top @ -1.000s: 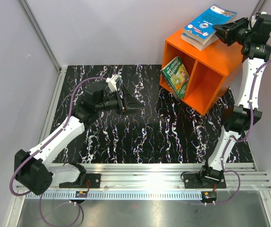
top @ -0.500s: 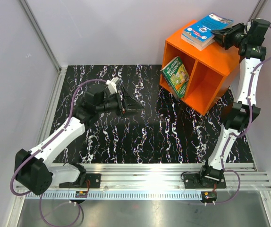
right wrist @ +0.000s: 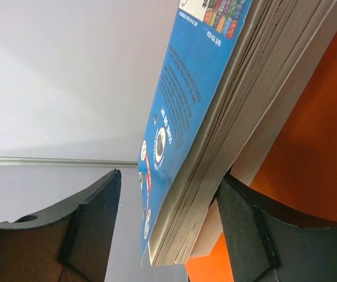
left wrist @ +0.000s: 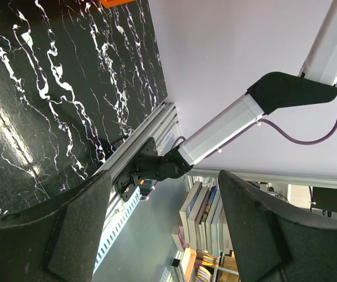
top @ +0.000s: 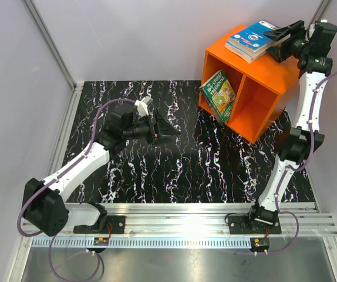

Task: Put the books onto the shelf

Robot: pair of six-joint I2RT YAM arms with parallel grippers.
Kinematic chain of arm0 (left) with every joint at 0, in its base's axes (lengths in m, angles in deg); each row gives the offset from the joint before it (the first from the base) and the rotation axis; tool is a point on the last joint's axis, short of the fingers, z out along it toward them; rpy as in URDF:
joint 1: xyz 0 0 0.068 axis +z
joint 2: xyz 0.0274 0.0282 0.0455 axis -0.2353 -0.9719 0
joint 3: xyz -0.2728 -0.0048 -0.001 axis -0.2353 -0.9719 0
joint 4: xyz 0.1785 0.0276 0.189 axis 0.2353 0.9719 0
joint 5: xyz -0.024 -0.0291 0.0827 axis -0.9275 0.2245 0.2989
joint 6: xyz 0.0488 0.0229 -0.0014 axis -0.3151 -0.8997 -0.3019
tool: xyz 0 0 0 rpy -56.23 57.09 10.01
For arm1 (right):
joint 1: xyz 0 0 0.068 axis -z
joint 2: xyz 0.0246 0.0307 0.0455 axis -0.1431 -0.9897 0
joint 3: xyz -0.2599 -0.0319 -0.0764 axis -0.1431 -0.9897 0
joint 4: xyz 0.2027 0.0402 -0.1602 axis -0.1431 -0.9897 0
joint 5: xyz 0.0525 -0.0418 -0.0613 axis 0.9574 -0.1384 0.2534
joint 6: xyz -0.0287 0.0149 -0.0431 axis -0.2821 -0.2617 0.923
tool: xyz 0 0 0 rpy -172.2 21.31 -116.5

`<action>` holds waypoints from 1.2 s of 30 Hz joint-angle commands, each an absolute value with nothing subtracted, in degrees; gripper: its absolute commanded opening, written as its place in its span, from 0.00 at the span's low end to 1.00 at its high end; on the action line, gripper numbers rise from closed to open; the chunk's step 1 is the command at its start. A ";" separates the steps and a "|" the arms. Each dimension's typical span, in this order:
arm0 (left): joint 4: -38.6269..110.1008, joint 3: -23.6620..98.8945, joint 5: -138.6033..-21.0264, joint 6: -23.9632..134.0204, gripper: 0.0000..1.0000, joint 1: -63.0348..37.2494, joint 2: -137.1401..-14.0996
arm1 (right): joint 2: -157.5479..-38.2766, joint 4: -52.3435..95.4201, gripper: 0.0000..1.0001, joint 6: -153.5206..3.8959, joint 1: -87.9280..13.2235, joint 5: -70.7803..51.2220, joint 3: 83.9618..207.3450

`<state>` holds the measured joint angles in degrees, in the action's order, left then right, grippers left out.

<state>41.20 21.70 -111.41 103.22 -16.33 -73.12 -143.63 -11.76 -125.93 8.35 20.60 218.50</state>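
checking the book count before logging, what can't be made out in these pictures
- Number of books in the stack on the shelf: top view shows mainly the blue cover; right wrist view cuts it at the frame edges.
- Anything behind the green book inside the shelf: its cover blocks the top view.
- Titles: too small in the top view.
- Left wrist view: only a sliver of the shelf at the top edge.

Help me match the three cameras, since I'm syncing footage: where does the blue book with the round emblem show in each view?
Top external: upper right, the blue book lies on top of the orange shelf, at the right gripper.
Left wrist: not in it.
Right wrist: centre, the blue book slants down from the top edge, between the dark fingers.
Shared landmark: the orange shelf, at the right edge of the right wrist view.
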 commanded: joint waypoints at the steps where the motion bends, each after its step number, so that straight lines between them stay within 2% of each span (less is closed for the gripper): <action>1: 39.86 24.77 -112.60 102.16 0.76 -16.19 -73.95 | -141.20 -18.01 0.73 -121.27 10.14 19.41 218.46; 7: 40.04 25.65 -112.95 101.98 0.76 -16.19 -75.01 | -140.67 -28.12 0.78 -116.00 10.58 18.53 219.26; 13: 41.52 26.88 -113.21 101.11 0.75 -16.10 -75.71 | -138.57 -32.88 0.79 -111.78 10.58 18.97 215.92; 23: 53.65 36.27 -112.16 94.78 0.79 -16.10 -77.90 | -123.72 -33.85 0.80 -104.83 10.50 15.99 203.80; 26: 59.36 41.81 -110.94 91.62 0.80 -16.10 -80.01 | -114.95 -34.12 0.80 -105.35 10.50 14.58 194.69; 29: 64.11 46.91 -107.78 89.24 0.86 -16.10 -81.94 | -107.22 -32.98 0.80 -107.54 9.45 16.06 185.55; 31: 65.61 48.58 -105.75 89.06 0.98 -16.19 -82.30 | -103.16 -32.63 0.80 -107.90 7.43 16.33 180.96; 36: 69.56 54.74 -92.14 87.93 0.99 -16.45 -79.85 | -88.48 -34.20 0.81 -106.32 4.00 16.60 167.33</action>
